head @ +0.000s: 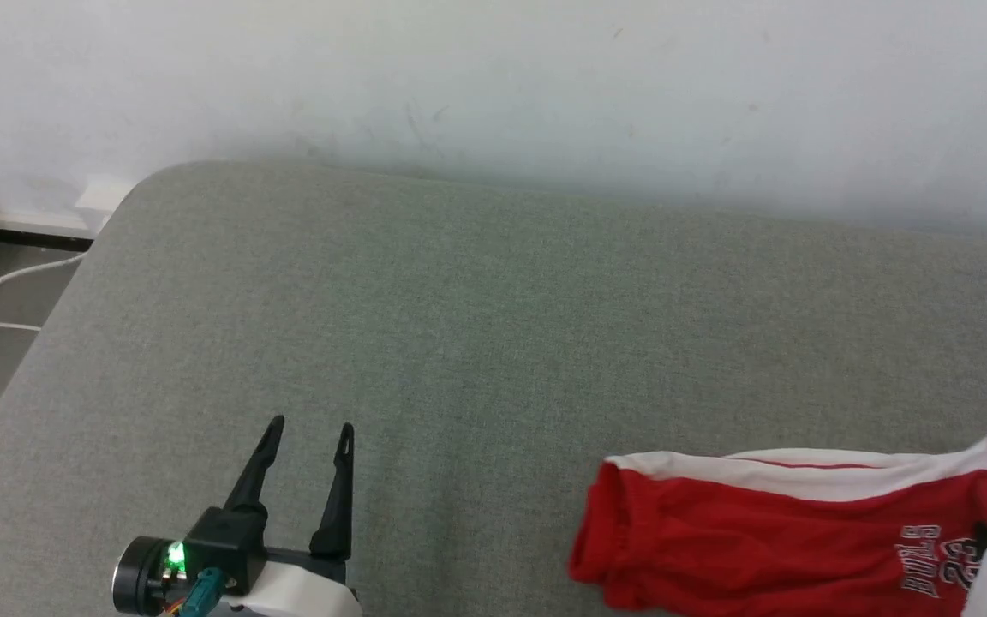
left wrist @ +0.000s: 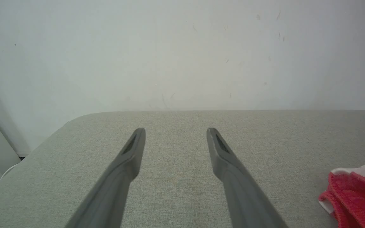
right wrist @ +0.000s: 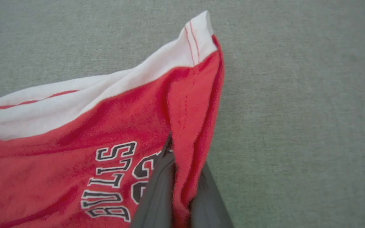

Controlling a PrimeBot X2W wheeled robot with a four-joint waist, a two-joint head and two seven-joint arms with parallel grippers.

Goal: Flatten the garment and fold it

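Two right fingers [right wrist: 156, 199] tight astride the garment [right wrist: 59, 126] edge.

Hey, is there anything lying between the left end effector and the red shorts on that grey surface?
Nothing visible. Bare grey surface lies between the open left end effector and the red shorts, which sit off to its right.
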